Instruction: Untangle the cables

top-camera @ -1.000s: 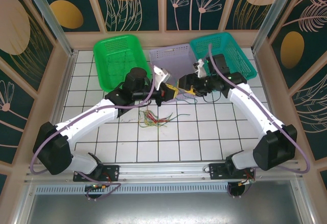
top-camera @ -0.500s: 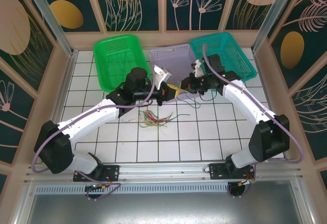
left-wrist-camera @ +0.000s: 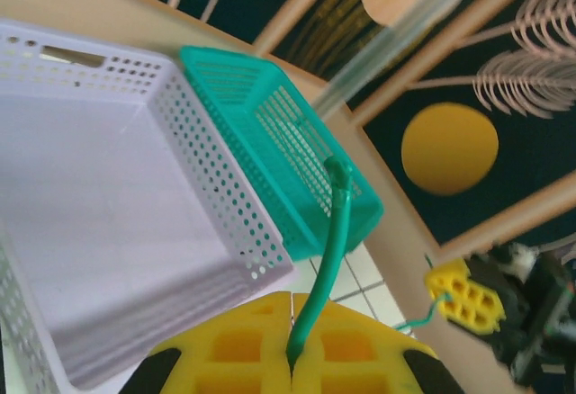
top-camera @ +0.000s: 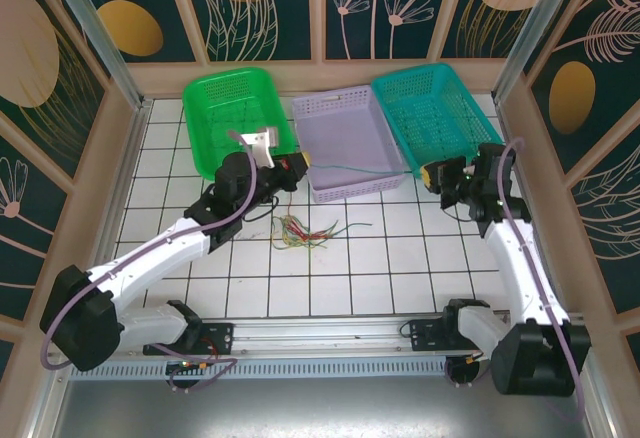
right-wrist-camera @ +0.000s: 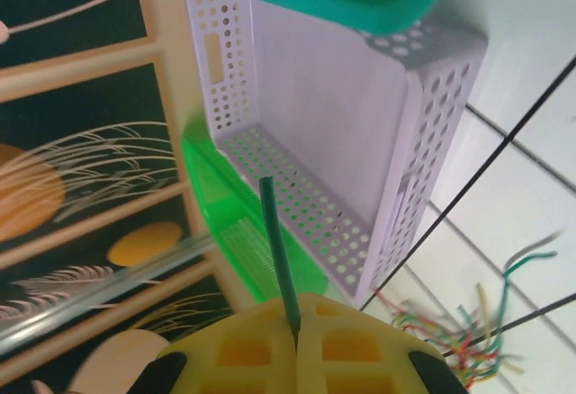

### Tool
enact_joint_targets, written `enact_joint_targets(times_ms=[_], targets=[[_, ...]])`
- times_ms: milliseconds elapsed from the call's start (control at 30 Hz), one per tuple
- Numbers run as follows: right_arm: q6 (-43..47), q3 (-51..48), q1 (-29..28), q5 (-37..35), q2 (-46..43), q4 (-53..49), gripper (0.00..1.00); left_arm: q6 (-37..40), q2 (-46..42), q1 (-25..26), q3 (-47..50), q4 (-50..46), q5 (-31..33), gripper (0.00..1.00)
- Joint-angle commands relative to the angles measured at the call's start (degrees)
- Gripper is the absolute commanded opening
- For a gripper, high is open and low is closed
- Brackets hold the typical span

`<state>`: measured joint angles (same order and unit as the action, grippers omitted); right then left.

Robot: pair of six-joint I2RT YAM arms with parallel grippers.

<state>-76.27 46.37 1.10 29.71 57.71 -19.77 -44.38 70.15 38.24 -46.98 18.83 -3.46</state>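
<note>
Green cable (top-camera: 362, 168) pinched at both ends.
I see left gripper (top-camera: 298, 165) and right gripper (top-camera: 428, 173) clamped on it, stretched over the lilac basket (top-camera: 352, 192); other cables (top-camera: 305, 230) lie on the tiles (top-camera: 400, 258) nearby.

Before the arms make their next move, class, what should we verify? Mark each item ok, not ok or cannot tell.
1. Left gripper shut on the green cable: ok.
2. Right gripper shut on the same cable's other end: ok.
3. Green cable stretched between the grippers above the lilac basket: ok.
4. Green cable fully free of the bundle: cannot tell.
5. Bundle separated: not ok, it lies tangled on the tiles.
</note>
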Motion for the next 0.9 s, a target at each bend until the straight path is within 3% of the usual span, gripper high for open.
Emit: enact_joint_targets(times_ms=[0,100,200,333,433,533,667,867], targets=[[-13.3,-3.1,1.0,-5.6,1.7,1.4,0.0,-10.5,-3.2,-4.5,1.7,7.8,13.2,0.0],[-9.7,0.5,-2.9,-1.4,6.5,-0.1,0.0,-10.6,-1.1,-5.6,-0.4,9.7,9.7,0.0],[-3.5,5.3,-6.0,-1.5,8.7,-5.9,0.04,-5.6,-0.1,-6.4,-3.9,7.2,7.5,0.0],[5.5,8.4,-5.5,-6.2,6.4,-10.5,0.43,2.4,-0.4,-10.3,-10.3,-1.7,3.0,0.0],[11.7,11.1,-4.2,-8.3,4.7,-11.4,0.6,7.6,-0.2,-14.2,-15.9,-10.3,0.9,0.0],[17.5,15.1,-4.0,-9.2,5.3,-12.3,0.61,11.5,0.4,-17.4,-20.4,-15.3,3.0,0.0],[21.2,17.5,-4.5,-7.0,7.4,-11.1,0.61,13.0,1.8,-19.0,-25.3,-20.4,17.5,0.0],[21.9,17.2,-6.6,-5.0,8.9,-7.9,0.6,8.1,3.8,-22.9,-22.8,-14.3,20.2,0.0]])
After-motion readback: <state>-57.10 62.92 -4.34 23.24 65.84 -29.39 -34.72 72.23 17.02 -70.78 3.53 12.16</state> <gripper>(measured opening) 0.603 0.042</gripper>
